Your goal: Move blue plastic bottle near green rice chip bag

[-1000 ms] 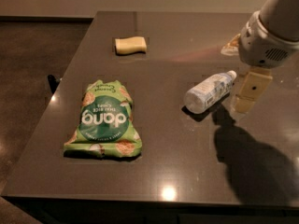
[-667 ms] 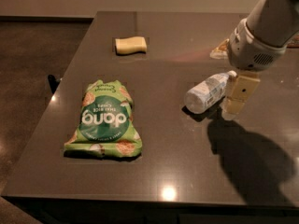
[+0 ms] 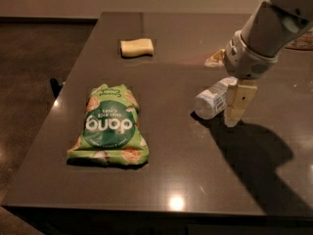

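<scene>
The blue plastic bottle [image 3: 211,100] lies on its side on the dark table [image 3: 176,170], right of centre, its wide end toward me and to the left. The green rice chip bag [image 3: 109,126] lies flat at the front left, about a bag's width from the bottle. My gripper [image 3: 234,112] hangs from the arm at the upper right. It is down at the bottle's right end and covers the cap end, close over the tabletop.
A tan sponge-like block [image 3: 137,47] lies at the back, left of centre. My gripper's other finger [image 3: 214,60] shows behind the arm. A flat object [image 3: 302,40] sits at the right edge. The arm's shadow falls at the front right.
My gripper has moved left and closer to the bottle, and now overlaps its right end. The bottle and the bag have not moved.
</scene>
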Robot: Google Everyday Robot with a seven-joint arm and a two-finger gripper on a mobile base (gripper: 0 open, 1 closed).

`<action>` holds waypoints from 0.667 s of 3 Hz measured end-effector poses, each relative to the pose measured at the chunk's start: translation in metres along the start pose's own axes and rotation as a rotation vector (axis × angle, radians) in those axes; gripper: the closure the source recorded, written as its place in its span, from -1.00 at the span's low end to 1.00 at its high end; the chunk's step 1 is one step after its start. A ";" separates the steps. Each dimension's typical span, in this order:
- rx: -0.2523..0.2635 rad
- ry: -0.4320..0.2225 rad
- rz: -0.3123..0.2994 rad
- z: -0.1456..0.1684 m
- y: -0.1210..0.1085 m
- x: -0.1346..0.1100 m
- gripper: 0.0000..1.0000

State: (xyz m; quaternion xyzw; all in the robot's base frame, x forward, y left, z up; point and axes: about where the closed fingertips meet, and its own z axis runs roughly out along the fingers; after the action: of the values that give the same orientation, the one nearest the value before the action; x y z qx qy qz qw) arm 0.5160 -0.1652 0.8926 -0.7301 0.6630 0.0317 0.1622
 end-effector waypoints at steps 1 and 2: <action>-0.026 0.022 -0.053 0.012 -0.012 0.013 -1.00; -0.065 0.035 -0.097 0.022 -0.018 0.025 -1.00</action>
State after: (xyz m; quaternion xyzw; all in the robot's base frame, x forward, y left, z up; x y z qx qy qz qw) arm 0.5403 -0.1819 0.8688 -0.7666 0.6284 0.0325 0.1282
